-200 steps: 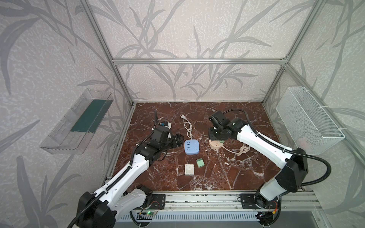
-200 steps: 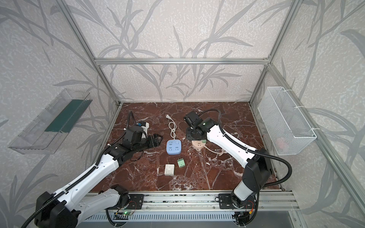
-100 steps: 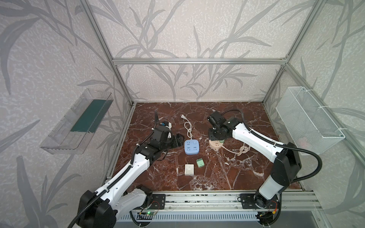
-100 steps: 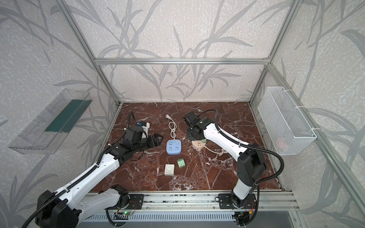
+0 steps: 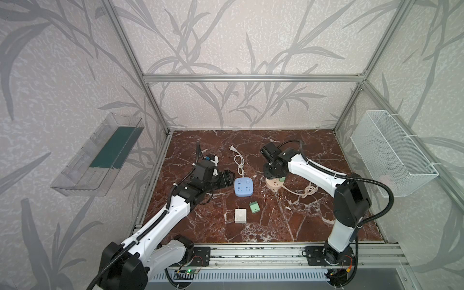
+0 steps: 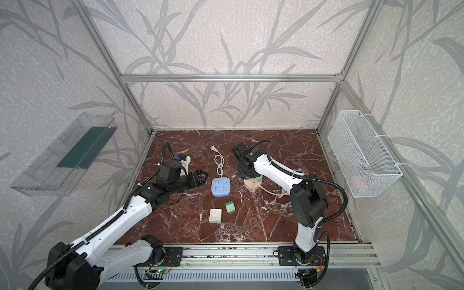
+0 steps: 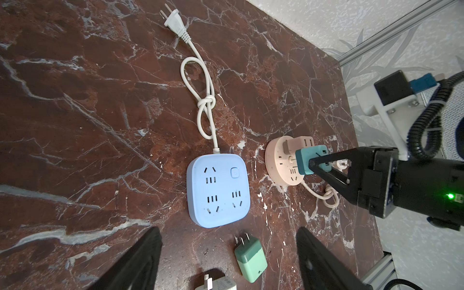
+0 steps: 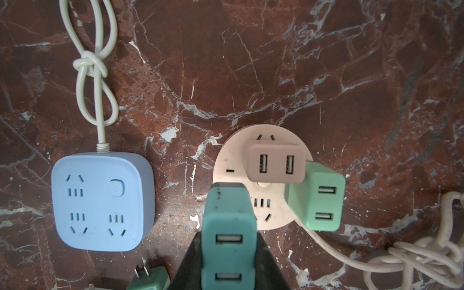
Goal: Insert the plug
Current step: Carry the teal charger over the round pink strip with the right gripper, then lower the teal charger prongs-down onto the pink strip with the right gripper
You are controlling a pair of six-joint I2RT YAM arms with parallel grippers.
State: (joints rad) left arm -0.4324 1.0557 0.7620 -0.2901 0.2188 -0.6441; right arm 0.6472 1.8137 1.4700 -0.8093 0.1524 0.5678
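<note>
My right gripper (image 8: pixel 228 251) is shut on a teal plug (image 8: pixel 228 241) with two USB ports. It holds the plug over the near-left part of a round pink socket (image 8: pixel 231 160). The plug's prongs are hidden. In the left wrist view the teal plug (image 7: pixel 305 160) sits right at the round socket's (image 7: pixel 278 160) face. A pink adapter (image 8: pixel 276 163) and a light green adapter (image 8: pixel 319 198) stand in that socket. My left gripper (image 7: pixel 227 233) is open and empty, just left of a blue square socket (image 5: pixel 243 185) in both top views.
A loose green plug (image 7: pixel 251 261) and a white plug (image 5: pixel 240 216) lie in front of the blue socket. Its white cord (image 5: pixel 238 163) runs toward the back. A beige cord coil (image 5: pixel 310 190) lies right of the round socket. A wire basket (image 5: pixel 391 153) hangs on the right wall.
The right arm's elbow has swung in toward the left, while its gripper stays over the round socket with the plug. The left arm has not visibly moved.
</note>
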